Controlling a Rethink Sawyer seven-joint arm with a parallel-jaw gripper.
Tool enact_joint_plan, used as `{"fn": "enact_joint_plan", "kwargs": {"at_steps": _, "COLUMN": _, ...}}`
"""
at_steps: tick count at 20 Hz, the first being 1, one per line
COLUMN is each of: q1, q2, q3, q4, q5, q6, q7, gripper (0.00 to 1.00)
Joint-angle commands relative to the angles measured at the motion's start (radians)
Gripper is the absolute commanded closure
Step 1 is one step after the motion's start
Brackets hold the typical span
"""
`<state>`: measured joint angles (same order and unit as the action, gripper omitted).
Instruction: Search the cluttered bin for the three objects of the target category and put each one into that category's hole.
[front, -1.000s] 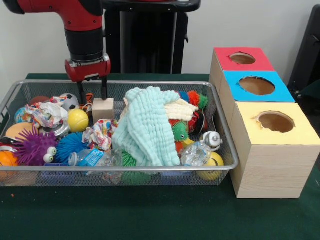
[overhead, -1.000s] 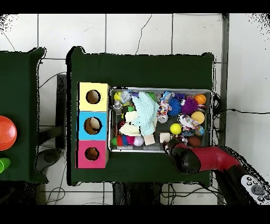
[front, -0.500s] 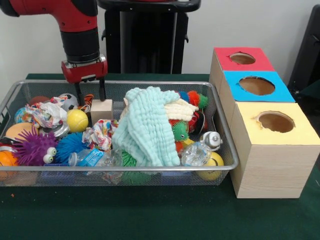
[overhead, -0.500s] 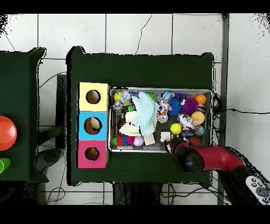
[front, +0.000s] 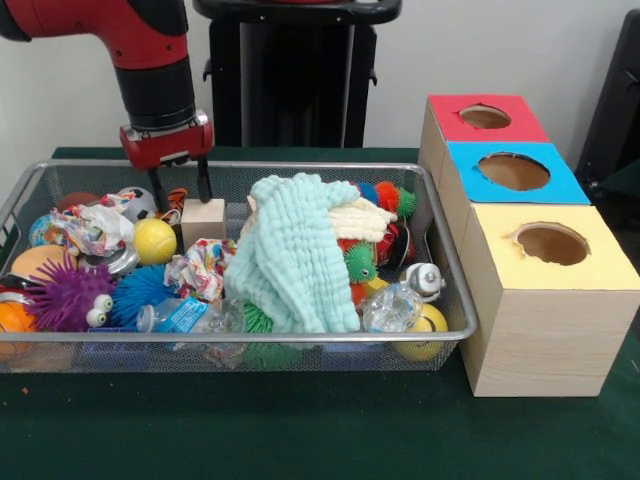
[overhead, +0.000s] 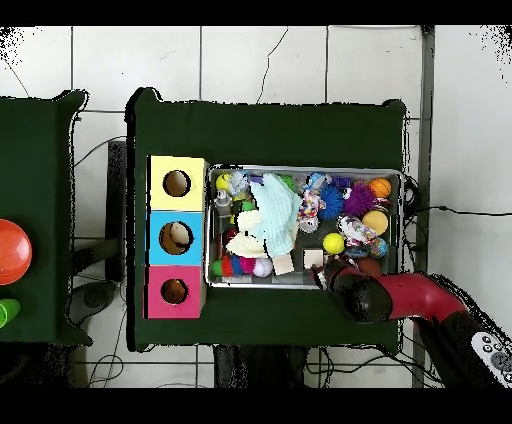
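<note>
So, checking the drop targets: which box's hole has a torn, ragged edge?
The yellow-topped box, nearest the camera; the blue-topped box and red-topped box have ragged-edged holes too.

front: low, close, across table | overhead: high, straight down | shared: bin, boxes

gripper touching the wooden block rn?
Cannot tell. In the front view the open gripper hangs just left of the wooden block, one finger at its top edge, no clear gap. Overhead, the arm hides it.
</note>
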<state>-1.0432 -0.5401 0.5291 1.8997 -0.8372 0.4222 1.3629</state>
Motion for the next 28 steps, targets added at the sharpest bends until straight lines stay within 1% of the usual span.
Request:
{"fn": "enact_joint_plan", "kwargs": {"at_steps": 1, "q1": 0.002, "q2": 0.125, "q3": 0.047, "q4": -0.128, "q5": -0.102, "q6": 0.110, "q7": -0.268, "gripper": 0.00}}
{"fn": "enact_joint_plan", "kwargs": {"at_steps": 5, "q1": 0.004, "q2": 0.096, "q3": 0.047, "q4": -0.088, "q5": -0.093, "q6": 0.127, "q7": -0.247, "gripper": 0.00}}
{"fn": "enact_joint_plan", "kwargs": {"at_steps": 7, "q1": -0.004, "q2": 0.065, "q3": 0.052, "q4": -0.061, "q5": -0.080, "q6": 0.139, "q7": -0.247, "gripper": 0.00}}
{"fn": "enact_joint_plan", "kwargs": {"at_steps": 12, "q1": -0.026, "q2": -0.058, "q3": 0.086, "q4": 0.021, "q5": -0.014, "q6": 0.191, "q7": -0.258, "gripper": 0.00}}
{"fn": "enact_joint_plan", "kwargs": {"at_steps": 15, "q1": -0.039, "q2": -0.103, "q3": 0.106, "q4": 0.046, "q5": 0.011, "q6": 0.219, "q7": -0.269, "gripper": 0.00}}
{"fn": "enact_joint_plan", "kwargs": {"at_steps": 21, "q1": -0.056, "q2": -0.123, "q3": 0.140, "q4": 0.037, "q5": 0.012, "q6": 0.259, "q7": -0.281, "gripper": 0.00}}
{"fn": "enact_joint_plan", "kwargs": {"at_steps": 26, "q1": -0.065, "q2": -0.102, "q3": 0.163, "q4": -0.008, "q5": -0.001, "q6": 0.296, "q7": -0.307, "gripper": 0.00}}
{"fn": "enact_joint_plan", "kwargs": {"at_steps": 28, "q1": -0.057, "q2": -0.065, "q3": 0.156, "q4": -0.042, "q5": -0.037, "q6": 0.285, "q7": -0.307, "gripper": 0.00}}
